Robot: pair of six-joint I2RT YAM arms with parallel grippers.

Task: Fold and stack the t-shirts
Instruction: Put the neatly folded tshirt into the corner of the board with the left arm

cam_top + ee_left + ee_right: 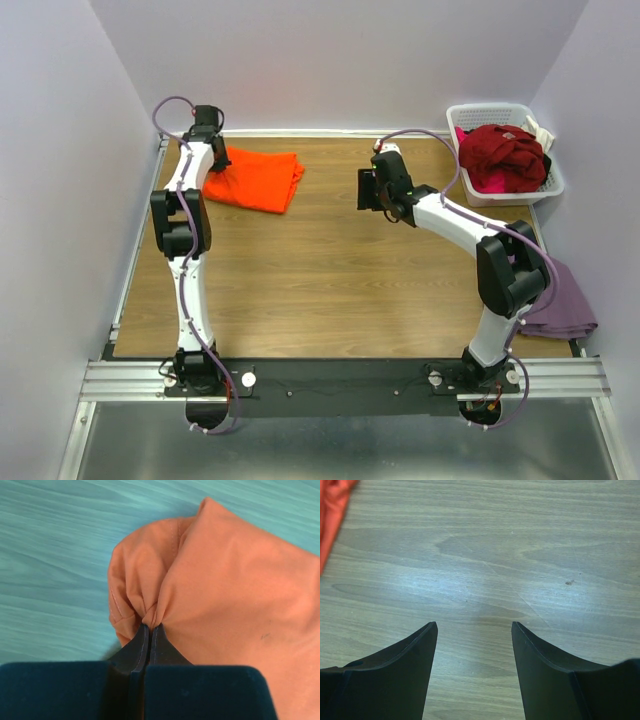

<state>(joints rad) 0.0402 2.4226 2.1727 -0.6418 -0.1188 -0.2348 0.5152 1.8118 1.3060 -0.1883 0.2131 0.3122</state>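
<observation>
A folded bright orange t-shirt (258,178) lies at the back left of the wooden table. My left gripper (218,158) is at its left edge, shut on a pinch of the orange fabric (225,590), as the left wrist view (150,626) shows. My right gripper (366,190) hangs open and empty over bare wood near the table's middle back (474,625); a strip of the orange shirt (332,510) shows at its top left. A dark red t-shirt (505,155) and a pink one (490,183) lie in the basket. A mauve-purple t-shirt (562,305) lies at the right edge.
A white slatted plastic basket (553,188) stands at the back right corner. White walls close in the table on three sides. A metal rail (340,375) with the arm bases runs along the near edge.
</observation>
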